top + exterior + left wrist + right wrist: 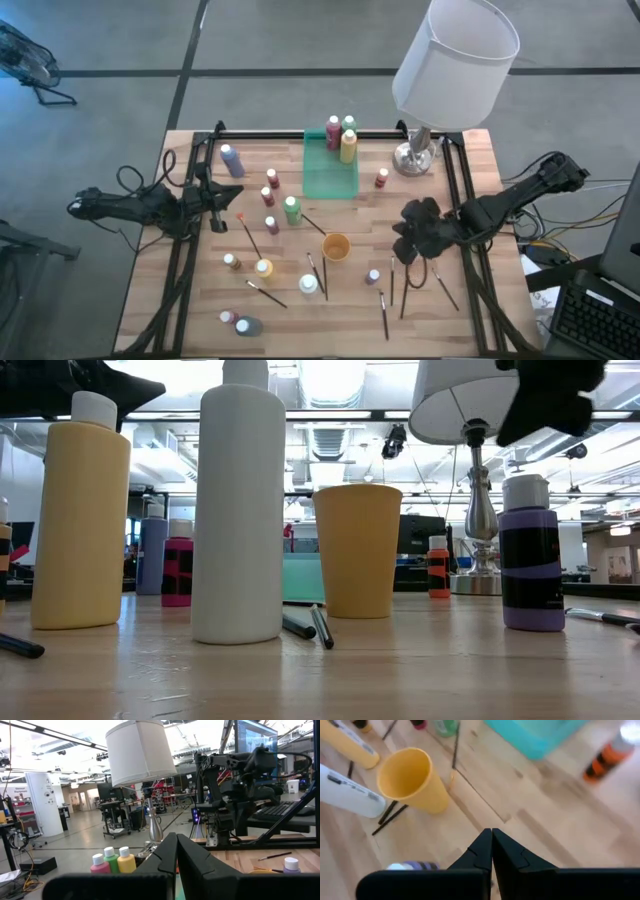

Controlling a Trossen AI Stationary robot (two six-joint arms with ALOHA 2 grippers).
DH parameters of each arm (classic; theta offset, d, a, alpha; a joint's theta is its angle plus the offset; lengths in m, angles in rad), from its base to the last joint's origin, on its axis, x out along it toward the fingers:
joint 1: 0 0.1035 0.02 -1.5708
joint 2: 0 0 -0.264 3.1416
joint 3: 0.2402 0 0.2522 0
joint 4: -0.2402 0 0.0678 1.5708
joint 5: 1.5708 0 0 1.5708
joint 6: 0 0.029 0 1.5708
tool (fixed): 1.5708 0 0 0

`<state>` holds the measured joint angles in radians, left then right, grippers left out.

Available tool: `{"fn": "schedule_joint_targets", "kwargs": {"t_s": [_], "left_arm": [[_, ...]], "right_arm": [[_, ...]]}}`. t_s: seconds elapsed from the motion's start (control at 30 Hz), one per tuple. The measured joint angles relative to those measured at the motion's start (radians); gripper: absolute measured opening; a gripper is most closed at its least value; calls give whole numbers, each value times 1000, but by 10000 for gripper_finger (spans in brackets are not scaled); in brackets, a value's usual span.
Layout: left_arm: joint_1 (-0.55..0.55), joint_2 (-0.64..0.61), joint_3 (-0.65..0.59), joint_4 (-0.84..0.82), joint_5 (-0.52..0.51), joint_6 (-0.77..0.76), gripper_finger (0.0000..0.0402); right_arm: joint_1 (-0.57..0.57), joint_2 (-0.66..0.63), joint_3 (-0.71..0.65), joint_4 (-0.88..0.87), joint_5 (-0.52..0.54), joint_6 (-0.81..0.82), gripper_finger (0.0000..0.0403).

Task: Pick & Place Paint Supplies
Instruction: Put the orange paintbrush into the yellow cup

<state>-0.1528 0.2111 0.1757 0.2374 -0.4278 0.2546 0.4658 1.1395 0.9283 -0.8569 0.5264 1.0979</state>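
Observation:
Paint bottles stand spread over the wooden table (480, 150): a green one (291, 210), a yellow one (263, 267), a white one (308, 285), a purple one (373, 276) and an orange one (382, 179). Thin brushes (250, 238) lie flat among them. Three bottles (346, 140) stand in the far end of the green tray (330, 175). My right gripper (404, 238) hangs shut and bare above the table, right of the orange cup (336, 246), slanting down toward it (491, 832). My left gripper (176, 837) waits shut at the left edge (215, 195).
A lamp with a white shade (455, 60) stands on its metal base (415, 155) at the far right corner. More brushes (405, 290) lie near the front right, and two bottles (240, 323) stand at the front left. Black rails (185, 260) run along both sides.

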Motion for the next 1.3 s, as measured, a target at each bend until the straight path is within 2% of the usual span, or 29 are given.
{"fn": "schedule_joint_targets", "kwargs": {"t_s": [0.13, 0.33, 0.73, 0.93, 1.1, 1.3], "left_arm": [[0, 0, 0, 0, 0, 0, 16], [0, 0, 0, 0, 0, 0, 16], [0, 0, 0, 0, 0, 0, 16], [0, 0, 0, 0, 0, 0, 16], [0, 0, 0, 0, 0, 0, 16], [0, 0, 0, 0, 0, 0, 16]], "right_arm": [[35, 6, 0, -127, -33, 205, 8], [81, 21, -7, -305, -194, 563, 8], [117, 180, -30, -307, -216, 788, 8], [117, 279, -45, -308, -289, 936, 14], [117, 317, -48, -286, -310, 969, 50], [117, 320, -50, -189, -311, 943, 117]]}}
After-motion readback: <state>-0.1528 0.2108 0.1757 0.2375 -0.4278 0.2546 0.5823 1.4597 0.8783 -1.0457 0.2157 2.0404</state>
